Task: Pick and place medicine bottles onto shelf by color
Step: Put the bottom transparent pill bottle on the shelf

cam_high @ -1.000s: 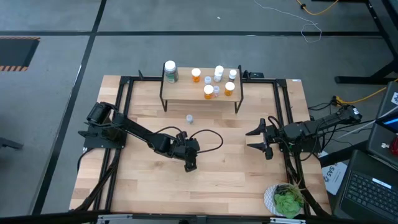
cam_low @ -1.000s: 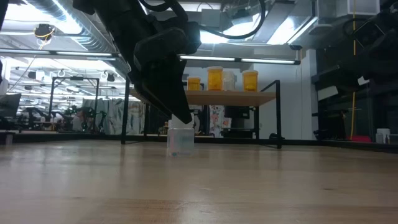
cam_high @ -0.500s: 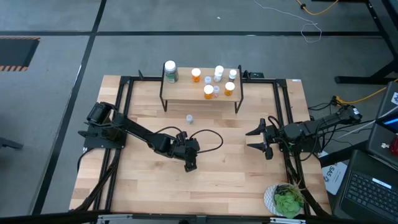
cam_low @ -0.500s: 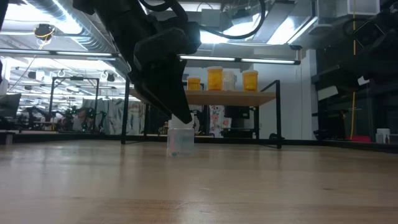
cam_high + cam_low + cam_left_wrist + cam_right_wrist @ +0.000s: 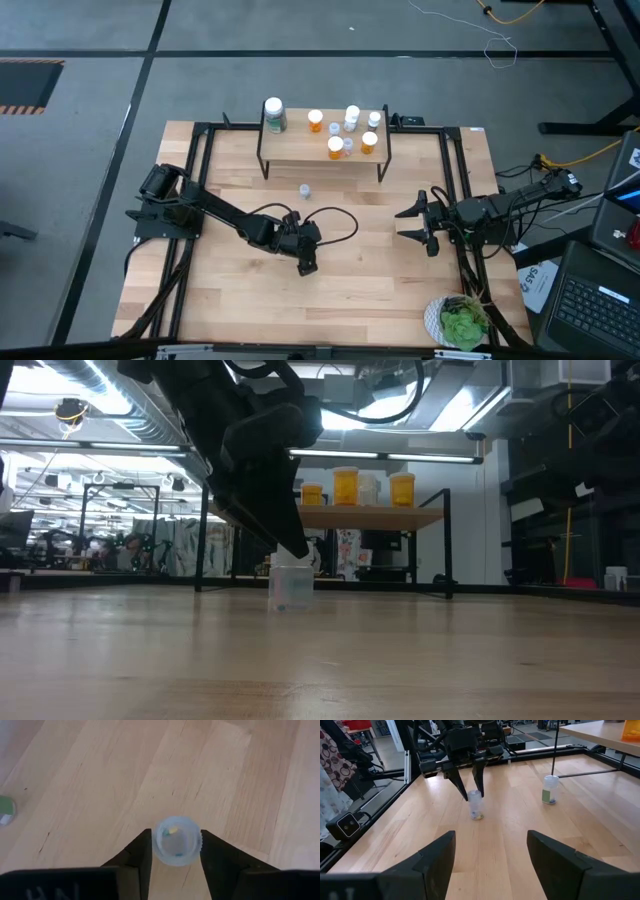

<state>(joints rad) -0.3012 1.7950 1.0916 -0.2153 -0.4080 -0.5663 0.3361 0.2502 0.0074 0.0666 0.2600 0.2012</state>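
Note:
A small clear bottle (image 5: 176, 841) stands upright on the wooden table near its middle, also seen in the right wrist view (image 5: 476, 806) and the low view (image 5: 290, 588). My left gripper (image 5: 305, 264) is shut on it. My right gripper (image 5: 410, 222) waits open at the table's right side, holding nothing. The shelf (image 5: 320, 158) stands at the far edge. It carries a larger white-capped bottle (image 5: 274, 113), orange bottles (image 5: 336, 147) and white ones (image 5: 352, 115). Another small clear bottle (image 5: 304, 190) stands on the table in front of the shelf. My left gripper pinches the small clear bottle's round wall just below its top (image 5: 159, 845) between its two fingers, one on each side. The fingers (image 5: 462, 787) slant down onto it from above. The bottle stands upright with its base on the table.
The shelf's black legs (image 5: 262, 165) and the black frame rails (image 5: 448, 170) run around the work area. A green plant in a white pot (image 5: 462, 322) sits at the near right corner. The other small clear bottle stands between the held bottle and the shelf.
My left gripper has shut on the small clear bottle without shifting its place. The bottle still stands on the table where it was.

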